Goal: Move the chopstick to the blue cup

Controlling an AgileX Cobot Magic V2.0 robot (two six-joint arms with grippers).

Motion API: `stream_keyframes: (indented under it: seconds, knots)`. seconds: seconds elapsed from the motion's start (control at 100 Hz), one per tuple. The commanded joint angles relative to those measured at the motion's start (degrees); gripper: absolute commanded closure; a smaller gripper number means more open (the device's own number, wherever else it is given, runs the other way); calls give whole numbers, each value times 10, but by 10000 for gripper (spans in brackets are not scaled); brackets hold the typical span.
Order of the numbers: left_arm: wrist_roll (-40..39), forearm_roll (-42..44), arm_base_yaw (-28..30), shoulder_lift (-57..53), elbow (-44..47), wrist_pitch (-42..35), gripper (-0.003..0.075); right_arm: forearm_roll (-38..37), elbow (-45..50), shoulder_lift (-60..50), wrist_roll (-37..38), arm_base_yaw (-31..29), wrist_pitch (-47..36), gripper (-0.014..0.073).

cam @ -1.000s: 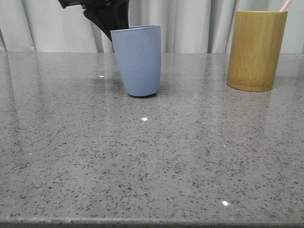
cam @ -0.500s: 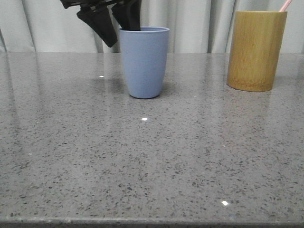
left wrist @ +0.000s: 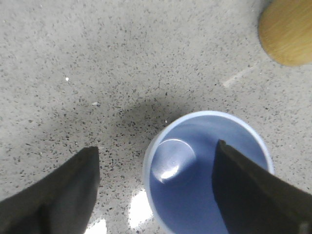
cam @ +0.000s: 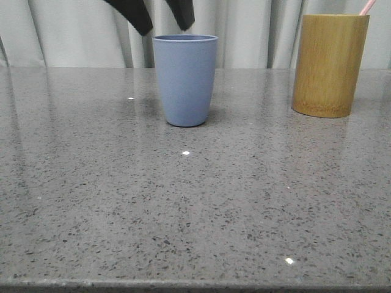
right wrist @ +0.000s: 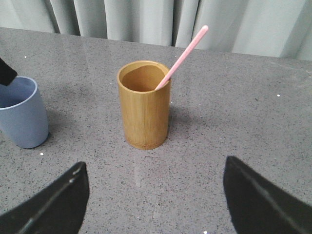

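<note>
Pink chopstick (right wrist: 183,56) leaning in bamboo cylinder (right wrist: 144,105), ahead of spread empty right tool (right wrist: 156,195), left tool (cam: 164,16) spread above blue cup (cam: 184,79)

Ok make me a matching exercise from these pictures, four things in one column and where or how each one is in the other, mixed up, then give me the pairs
Things:
1. chopstick
2. blue cup
3. bamboo holder
4. left gripper

States:
A. standing upright and empty
B. open, above the cup's rim
C. leaning inside the bamboo holder
D. on the table's right side in the front view, holding a stick

Pairs: 1-C, 2-A, 3-D, 4-B
</note>
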Motion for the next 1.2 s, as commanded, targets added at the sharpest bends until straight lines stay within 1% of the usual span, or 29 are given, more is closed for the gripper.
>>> stream_keyframes:
  seconds: [0.0,0.16,0.34,0.52,0.71,0.92,0.98,1.19]
  knots:
    - [-4,0,-6,-53,-25,-10,245,1,-15,7,-1,-4,-45,23]
    - [-9,24,-4,-84,-25,2,245,1,-15,7,-1,-4,-45,23]
    - [-17,38,-4,-122,-22,-13,246,1,-15,7,-1,-4,-45,23]
    - [-44,113,-3,-166,21,-27,246,0,-15,7,-1,-4,-45,23]
    - [-53,121,34,-228,119,-71,246,0,-15,7,-1,-4,-47,23]
    - [-50,106,94,-323,265,-128,246,0,-15,7,-1,-4,-47,23]
    - [-47,106,109,-354,317,-145,246,0,-15,7,-1,-4,-47,23]
    - [-40,106,150,-460,458,-185,246,0,-15,7,-1,-4,-47,23]
